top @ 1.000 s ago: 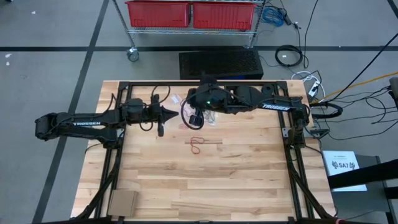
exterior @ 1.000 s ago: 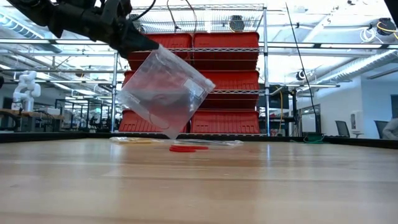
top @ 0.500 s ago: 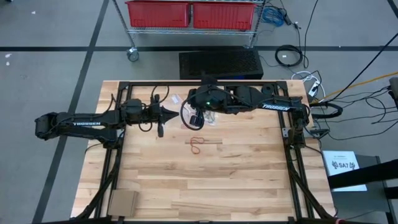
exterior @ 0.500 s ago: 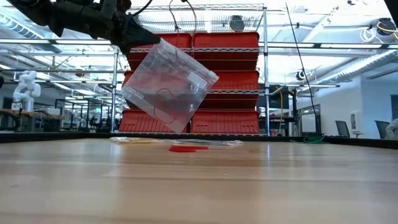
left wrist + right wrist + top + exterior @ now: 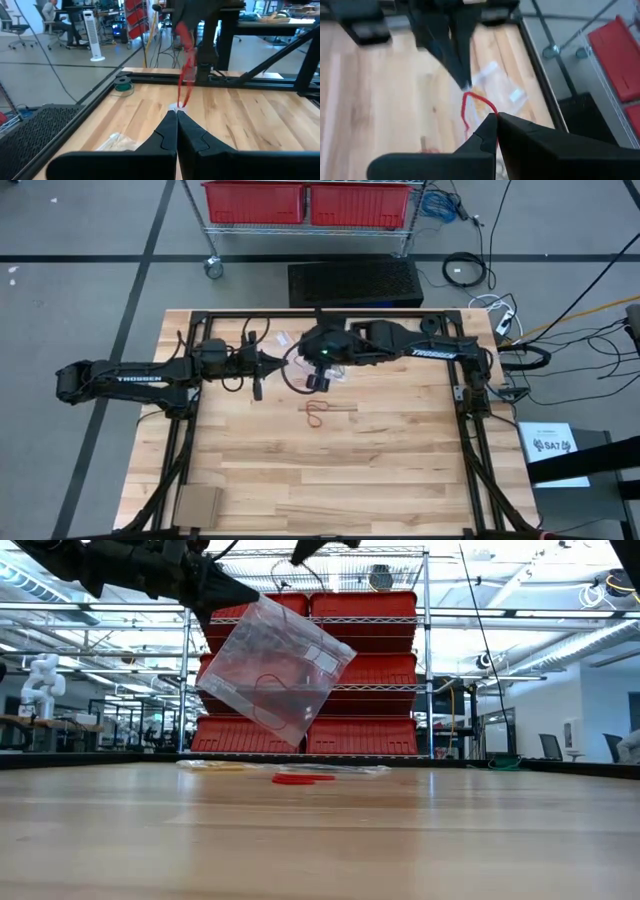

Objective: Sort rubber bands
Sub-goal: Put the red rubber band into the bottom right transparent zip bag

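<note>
My left gripper (image 5: 283, 362) (image 5: 245, 595) is shut on a clear plastic bag (image 5: 275, 665), which it holds well above the table's far middle. A thin rubber band loop (image 5: 265, 698) shows inside the bag, and a red one hangs from my right gripper's fingertips in the right wrist view (image 5: 466, 107). My right gripper (image 5: 316, 382) (image 5: 298, 556) is shut, slants down just above the bag's upper edge, and shows no contact with it. More red rubber bands (image 5: 317, 412) (image 5: 295, 778) lie flat on the wood in the middle of the table. My left gripper pinches the bag's top corner (image 5: 258, 602) (image 5: 175, 106) between its two fingertips. It comes in level from the table's left. The bag hangs below the fingers, tilted on its corner and lifted clear of the table.
Other clear bags (image 5: 230, 765) (image 5: 495, 85) lie flat on the table's far part under the arms. A black frame (image 5: 300, 315) rims the table. A brown cardboard piece (image 5: 197, 505) sits at the near left corner. The near half is bare wood.
My right gripper has moved down, closer to the left gripper, and its finger now shows at the top of the low view. The bag has swung about its held corner, so its hanging end is higher.
</note>
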